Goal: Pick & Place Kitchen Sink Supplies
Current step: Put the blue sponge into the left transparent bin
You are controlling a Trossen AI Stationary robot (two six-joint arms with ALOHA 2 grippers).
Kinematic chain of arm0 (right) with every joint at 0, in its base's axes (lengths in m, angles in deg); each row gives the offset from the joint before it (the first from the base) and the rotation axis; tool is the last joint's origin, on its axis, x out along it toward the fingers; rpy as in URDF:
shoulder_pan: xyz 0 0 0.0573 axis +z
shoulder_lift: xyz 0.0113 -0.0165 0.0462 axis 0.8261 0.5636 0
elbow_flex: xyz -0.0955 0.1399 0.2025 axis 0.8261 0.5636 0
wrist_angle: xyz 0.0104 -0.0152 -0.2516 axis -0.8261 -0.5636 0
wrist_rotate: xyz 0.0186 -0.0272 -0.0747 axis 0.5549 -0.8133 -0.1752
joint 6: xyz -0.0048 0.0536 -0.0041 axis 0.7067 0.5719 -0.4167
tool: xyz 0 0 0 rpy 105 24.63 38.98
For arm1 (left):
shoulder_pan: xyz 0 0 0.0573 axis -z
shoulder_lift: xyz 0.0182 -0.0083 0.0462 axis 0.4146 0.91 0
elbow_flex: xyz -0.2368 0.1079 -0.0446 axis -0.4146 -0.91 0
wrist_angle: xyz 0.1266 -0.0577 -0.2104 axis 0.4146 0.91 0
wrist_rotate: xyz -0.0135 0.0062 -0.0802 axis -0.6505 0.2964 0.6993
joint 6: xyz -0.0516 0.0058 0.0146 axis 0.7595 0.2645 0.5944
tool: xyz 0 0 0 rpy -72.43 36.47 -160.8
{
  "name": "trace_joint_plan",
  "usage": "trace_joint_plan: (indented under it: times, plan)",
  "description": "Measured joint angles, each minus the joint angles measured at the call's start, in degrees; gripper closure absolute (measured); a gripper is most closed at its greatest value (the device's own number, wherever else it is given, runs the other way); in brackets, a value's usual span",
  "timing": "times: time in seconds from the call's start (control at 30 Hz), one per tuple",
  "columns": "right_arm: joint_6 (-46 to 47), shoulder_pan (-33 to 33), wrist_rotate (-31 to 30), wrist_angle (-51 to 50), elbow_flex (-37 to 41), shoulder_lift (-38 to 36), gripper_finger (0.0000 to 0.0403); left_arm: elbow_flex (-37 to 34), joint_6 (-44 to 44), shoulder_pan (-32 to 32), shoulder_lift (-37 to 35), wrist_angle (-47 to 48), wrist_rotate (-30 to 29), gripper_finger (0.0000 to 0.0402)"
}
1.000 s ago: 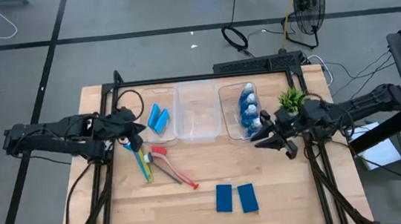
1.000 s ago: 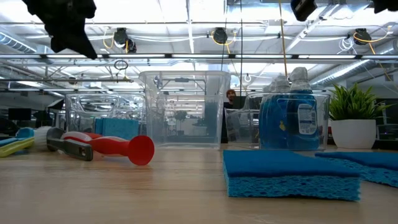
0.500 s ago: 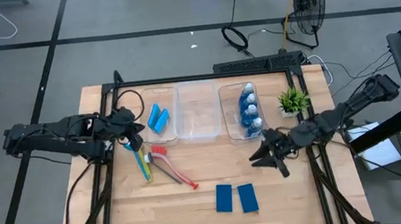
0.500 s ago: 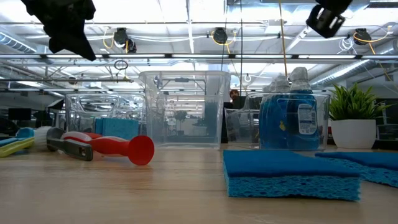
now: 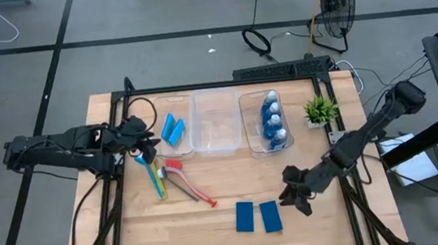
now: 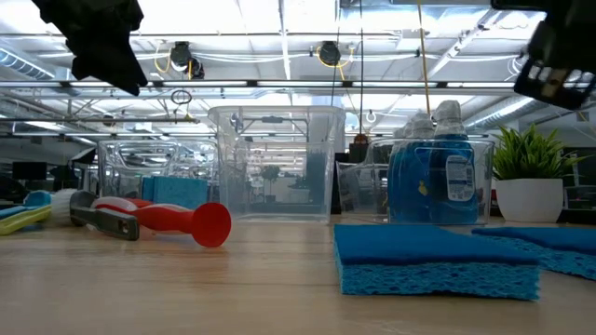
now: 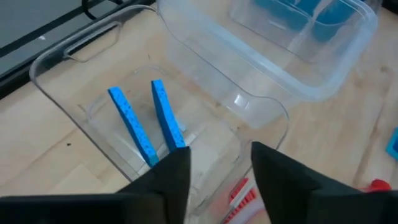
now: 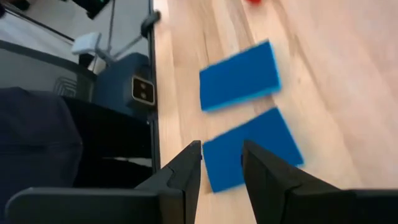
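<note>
Two blue sponges stand on edge inside the left clear bin. My left gripper hovers open above that bin's near side, holding nothing. Two more blue sponges lie flat on the table near its front edge. My right gripper hangs just to their right, open by a narrow gap, slanting down toward them and clear of them. Several blue-and-white bottles stand in the right bin. A red brush and a yellow-green and light blue one lie on the table left of centre.
An empty clear bin stands between the other two at the back. A small potted plant sits right of the bottle bin. Bare wood stretches between the brushes and the flat sponges. In the low view a sponge lies close in front.
My right gripper has swung from beside the bottle bin toward the table's near edge and downward, turning as it went, and now hangs beside the two flat sponges. Sponges, brushes and bottles have stayed where they were.
</note>
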Motion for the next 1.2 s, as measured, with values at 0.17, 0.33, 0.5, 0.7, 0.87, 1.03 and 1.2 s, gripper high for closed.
trace_joint_plan:
  times: [0.17,0.33,0.5,0.7,0.87,1.03,1.2]
  plan:
    - [3.98,2.05,0.02,-0.53,-0.50,2.05,0.0301,0.00,0.57,0.00,0.00,0.04,-2.65,0.0173]
    - [8.29,3.06,0.28,-6.26,-3.11,4.77,0.0306,0.00,0.55,0.00,0.00,0.09,-2.90,0.0147]
    - [11.45,3.10,2.13,-8.42,-5.42,8.18,0.0308,0.00,0.55,0.00,0.00,0.20,-3.69,0.0138]
    - [15.19,2.51,3.26,-8.30,-6.08,11.47,0.0307,0.00,0.53,0.00,0.00,0.22,-3.82,0.0137]
    - [19.75,1.44,3.20,-8.37,-6.08,12.40,0.0287,0.00,-0.13,0.00,0.00,0.26,-3.84,0.0136]
    - [24.12,1.15,2.95,-8.34,-6.08,12.39,0.0249,0.00,-1.02,0.00,0.00,0.30,-3.84,0.0135]
    - [27.19,1.18,2.90,-6.73,-6.08,13.60,0.0211,0.00,-1.39,0.00,0.00,0.31,-3.84,0.0135]
